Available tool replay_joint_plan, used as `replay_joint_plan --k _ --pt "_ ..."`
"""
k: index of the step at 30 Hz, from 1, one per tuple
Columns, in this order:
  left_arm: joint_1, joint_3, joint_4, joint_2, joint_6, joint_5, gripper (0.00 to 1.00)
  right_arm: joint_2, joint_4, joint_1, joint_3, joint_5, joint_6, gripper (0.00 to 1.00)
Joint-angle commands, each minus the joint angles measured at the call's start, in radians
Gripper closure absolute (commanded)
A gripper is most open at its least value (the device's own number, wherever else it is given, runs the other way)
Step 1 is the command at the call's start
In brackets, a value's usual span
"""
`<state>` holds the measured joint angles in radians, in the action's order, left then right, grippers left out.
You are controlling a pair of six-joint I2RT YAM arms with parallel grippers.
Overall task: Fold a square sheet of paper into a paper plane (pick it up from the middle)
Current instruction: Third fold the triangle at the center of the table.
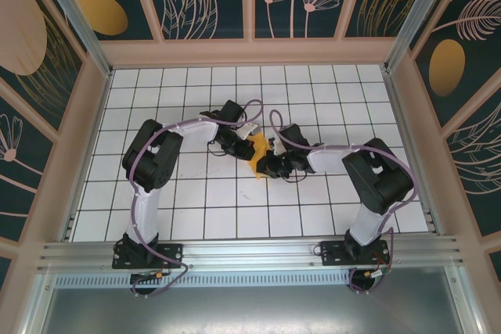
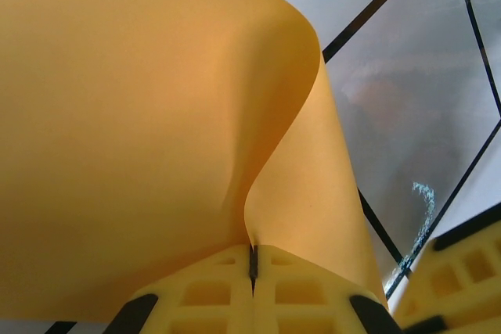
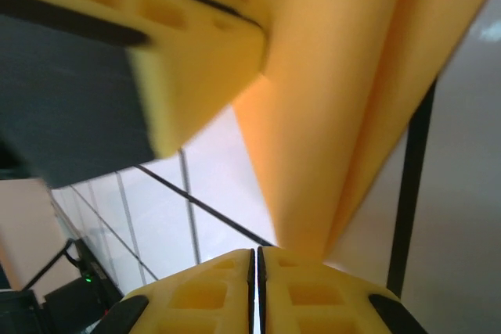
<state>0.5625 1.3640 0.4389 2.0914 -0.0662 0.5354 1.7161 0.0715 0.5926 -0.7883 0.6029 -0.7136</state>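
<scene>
Top external: right claw (image 1: 271, 163) partly covers paper (image 1: 257, 150).

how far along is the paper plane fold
Done: the sheet is off the table, pinched in the left fingers. In hand: it hangs bowed with a soft valley between them and the right fingers, which are slightly open at its lower end. Left: no sharp crease or pointed dart shape yet.

orange paper (image 1: 257, 149) between both jaws
</scene>
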Motion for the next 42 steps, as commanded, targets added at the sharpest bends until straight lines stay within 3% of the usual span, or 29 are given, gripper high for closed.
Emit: replay_joint_plan --k 1,19,26,34,42 --pt "-0.018 -0.003 0.013 0.058 0.026 -0.100 0.94 -0.051 0.034 -0.039 -0.051 0.014 -0.003 0.86" --pt "-0.018 0.005 0.015 0.075 0.029 -0.090 0.93 0.138 -0.020 -0.040 -0.101 -0.062 0.021 0.87" --pt "-0.019 0.049 0.033 0.084 0.041 -0.062 0.92 0.056 -0.036 -0.040 -0.103 -0.066 0.032 0.86" --pt "-0.019 0.132 0.088 0.108 0.073 -0.024 0.91 -0.031 -0.055 -0.124 -0.088 -0.170 0.010 0.85" --pt "-0.018 0.133 0.098 0.137 0.086 -0.013 0.90 0.056 0.021 -0.120 -0.145 -0.077 -0.010 0.85"
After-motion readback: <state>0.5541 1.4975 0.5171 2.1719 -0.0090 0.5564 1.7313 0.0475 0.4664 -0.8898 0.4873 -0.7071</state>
